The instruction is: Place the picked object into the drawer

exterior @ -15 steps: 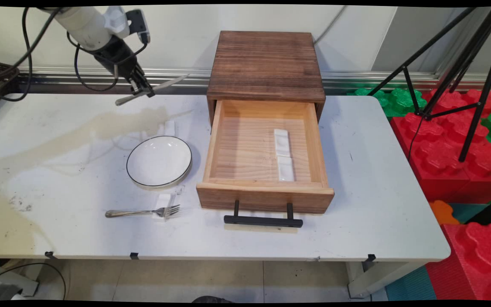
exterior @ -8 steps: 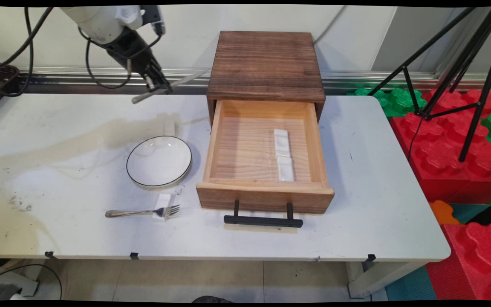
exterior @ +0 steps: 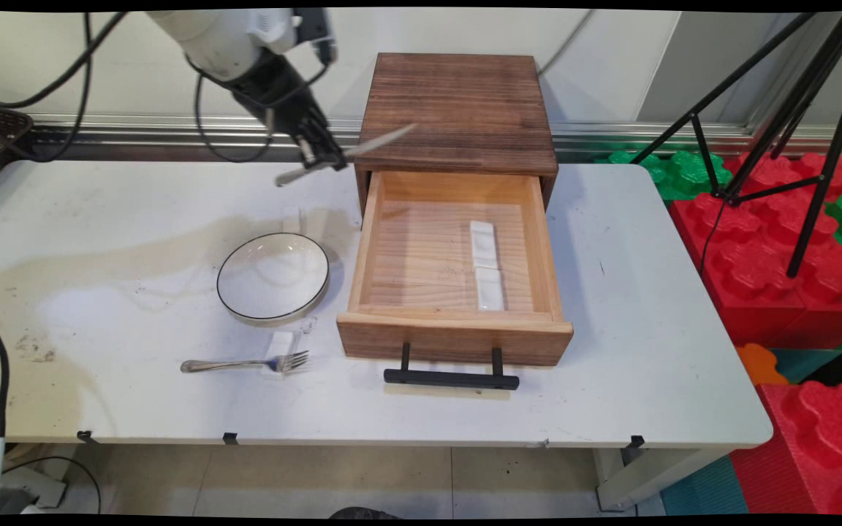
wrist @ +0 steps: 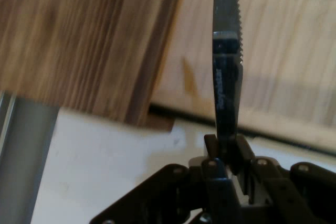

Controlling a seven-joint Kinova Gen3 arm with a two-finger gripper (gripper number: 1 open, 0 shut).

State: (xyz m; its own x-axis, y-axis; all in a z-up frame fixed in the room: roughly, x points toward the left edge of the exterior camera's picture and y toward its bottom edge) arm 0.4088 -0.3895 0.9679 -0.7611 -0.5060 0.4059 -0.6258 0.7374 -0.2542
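1. Since the earlier frames the arm had carried the knife (exterior: 346, 151) rightward from above the desk's far left — it now hung at the near-left corner of the wooden box (exterior: 456, 113), above the open drawer's (exterior: 454, 274) back-left corner.
2. The fingers (wrist: 211, 148) were clamped on the knife's middle, the blade jutting past them over the box.
3. Judging by this, a carry was under way; any lowering would call for clearing the box's front edge.
4. The hand view alone showed the serrated edge and the grip; the main view alone showed the rests (exterior: 485, 264) in the drawer in full, the plate (exterior: 272, 277) and the fork (exterior: 244, 363) on the desk (exterior: 647, 351).
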